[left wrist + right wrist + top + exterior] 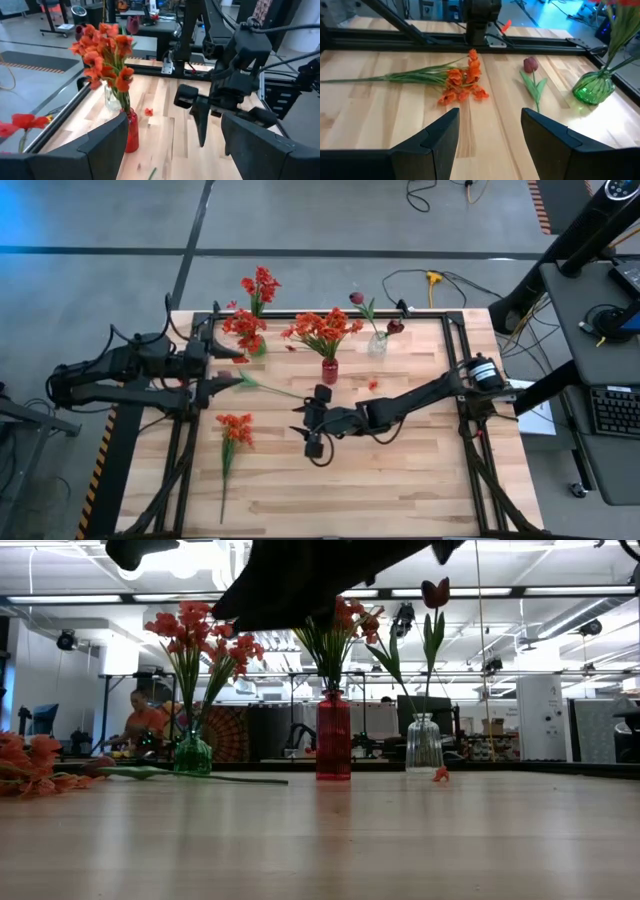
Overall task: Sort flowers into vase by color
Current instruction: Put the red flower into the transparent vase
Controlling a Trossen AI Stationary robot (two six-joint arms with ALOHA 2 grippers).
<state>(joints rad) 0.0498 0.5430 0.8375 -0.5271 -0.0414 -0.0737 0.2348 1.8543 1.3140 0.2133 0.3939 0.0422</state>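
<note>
Centrally, red vase (pixel 329 370) holds orange-red flowers (pixel 322 330) (bunched).

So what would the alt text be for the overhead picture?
Three vases of flowers, green, red and clear, stand along a wooden table's far side. Two dark robot arms reach in with open claws, left and right; an orange stem lies loose.
</note>
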